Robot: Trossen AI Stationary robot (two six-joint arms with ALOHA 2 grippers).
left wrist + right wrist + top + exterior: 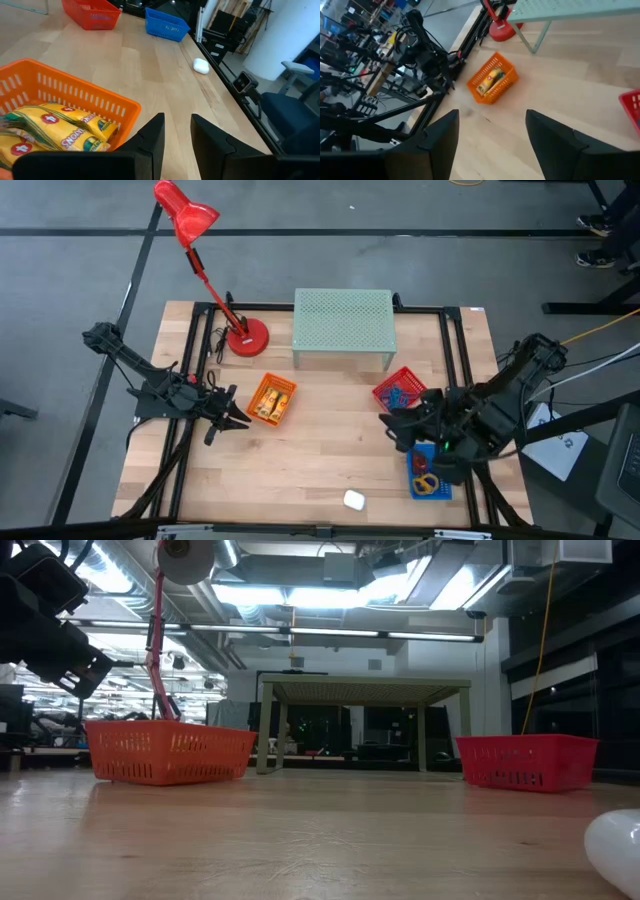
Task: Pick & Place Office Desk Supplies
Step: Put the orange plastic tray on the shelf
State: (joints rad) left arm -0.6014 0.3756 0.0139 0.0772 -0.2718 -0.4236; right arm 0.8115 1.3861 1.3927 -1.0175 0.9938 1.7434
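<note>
An orange mesh basket (270, 398) stands left of the table's middle and holds yellow tubes (55, 132). My left gripper (235, 417) waits just beside its near left corner, fingers (152, 136) slightly apart with nothing between them. A red basket (400, 390) with coloured loops stands right of centre. A blue basket (428, 478), also holding loops, sits near the front right. My right gripper (398, 425) hangs open above the table between those two baskets, holding nothing; in its wrist view the gripper (492, 135) points toward the orange basket (492, 80).
A red desk lamp (225, 310) stands at the far left. A pale green mesh riser (343, 328) stands at the far middle. A small white object (353, 500) lies near the front edge. Bare wood lies between the baskets.
</note>
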